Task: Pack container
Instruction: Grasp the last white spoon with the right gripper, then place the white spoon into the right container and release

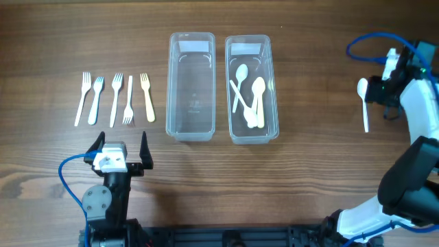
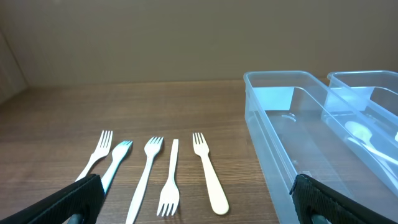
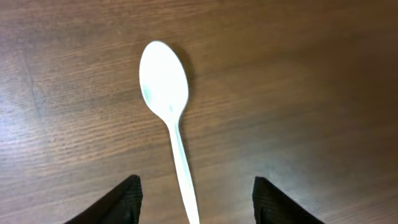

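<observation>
Two clear plastic containers stand at the table's middle. The left container [image 1: 191,123] [image 2: 273,143] is empty; the right container [image 1: 252,134] [image 2: 379,81] holds several white spoons [image 1: 252,101]. Several white forks [image 1: 115,99] [image 2: 168,174] lie in a row at the left. A lone white spoon [image 1: 363,103] [image 3: 169,112] lies on the table at the right. My right gripper [image 1: 381,92] [image 3: 196,202] is open, straddling that spoon's handle from above. My left gripper [image 1: 122,147] [image 2: 199,202] is open and empty, just short of the forks.
The wooden table [image 1: 309,178] bears everything. A blue cable [image 1: 363,42] loops by the right arm near the right edge; another blue cable [image 1: 65,171] curls by the left arm at the front.
</observation>
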Tool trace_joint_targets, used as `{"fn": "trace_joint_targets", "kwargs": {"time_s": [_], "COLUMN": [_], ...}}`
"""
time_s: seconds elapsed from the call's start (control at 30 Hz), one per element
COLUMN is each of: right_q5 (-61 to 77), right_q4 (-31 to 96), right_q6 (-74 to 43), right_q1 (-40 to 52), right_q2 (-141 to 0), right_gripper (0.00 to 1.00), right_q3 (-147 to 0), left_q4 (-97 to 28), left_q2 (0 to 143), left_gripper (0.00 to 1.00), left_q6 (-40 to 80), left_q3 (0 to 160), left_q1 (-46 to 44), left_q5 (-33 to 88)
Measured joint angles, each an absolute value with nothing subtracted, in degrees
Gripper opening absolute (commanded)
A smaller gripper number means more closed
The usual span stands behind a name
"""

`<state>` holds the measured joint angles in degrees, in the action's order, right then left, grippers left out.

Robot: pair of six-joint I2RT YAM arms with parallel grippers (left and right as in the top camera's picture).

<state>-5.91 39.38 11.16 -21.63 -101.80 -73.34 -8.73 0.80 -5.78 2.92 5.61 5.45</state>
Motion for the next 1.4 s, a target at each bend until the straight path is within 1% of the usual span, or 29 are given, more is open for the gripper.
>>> {"fn": "trace_joint_targets", "kwargs": {"time_s": [0.3, 0.37, 0.43, 0.47, 0.5, 0.53, 0.57, 0.8, 0.9, 1.03, 1.13, 1.23, 1.4], "right_q5": [-2.68, -1.93, -0.95, -0.89, -0.64, -0.25, -0.01, 0.43, 1.63, 7.14, 11.73, 14.37, 14.96], "right_q4": [33.3, 32.64, 31.9, 31.29, 31.07, 31.0, 30.83, 34.46, 37.54, 39.11, 38.48, 38.06, 38.2], "right_q6": [15.68, 16.47, 17.43, 17.91, 18.06, 18.33, 18.5, 16.45, 13.98, 8.47, 3.27, -1.06, -3.95], "right_q1": [-21.58, -21.58, -21.58, -21.58, -21.58, -21.58, -21.56, -21.54, -21.45, -19.07, -13.65, -5.1, 7.42], "right_q2": [-108.68, -110.76, -112.97, -113.12, -113.25, -113.27, -113.38, -113.38, -112.51, -106.45, -100.42, -96.71, -97.45], "right_gripper": [0.56, 0.54, 0.5, 0.44, 0.34, 0.1, 0.04, 0.04, 0.04, 0.04, 0.04, 0.04, 0.04], "right_q3": [-70.59, -70.59, -70.59, -70.7, -70.7, -70.7, -70.7, -71.96, -75.46, -82.21, -85.56, -86.52, -86.5], "left_q4": [-8.75, -8.73, -8.75, -8.75, -8.75, -8.75, -8.73, -8.73, -8.73, -8.73, -8.75, -8.75, -8.73], "left_q2": [0.8, 0.8, 0.8, 0.8, 0.8, 0.8, 0.8, 0.8, 0.8, 0.8, 0.8, 0.8, 0.8], "left_gripper": [1.0, 1.0, 1.0, 1.0, 1.0, 1.0, 1.0, 1.0, 1.0, 1.0, 1.0, 1.0, 1.0], "left_q6": [-5.78, -5.78, -5.78, -5.78, -5.78, -5.78, -5.78, -5.78, -5.78, -5.78, -5.78, -5.8, -5.78], "left_q3": [2.92, 2.92, 2.92, 2.92, 2.92, 2.92, 2.92, 2.92, 2.92, 2.92, 2.92, 2.92, 2.92], "left_q1": [5.61, 5.61, 5.61, 5.61, 5.61, 5.61, 5.61, 5.61, 5.61, 5.61, 5.61, 5.61, 5.61], "left_q5": [5.45, 5.45, 5.45, 5.45, 5.45, 5.45, 5.45, 5.45, 5.45, 5.48, 5.45, 5.45, 5.45]}}
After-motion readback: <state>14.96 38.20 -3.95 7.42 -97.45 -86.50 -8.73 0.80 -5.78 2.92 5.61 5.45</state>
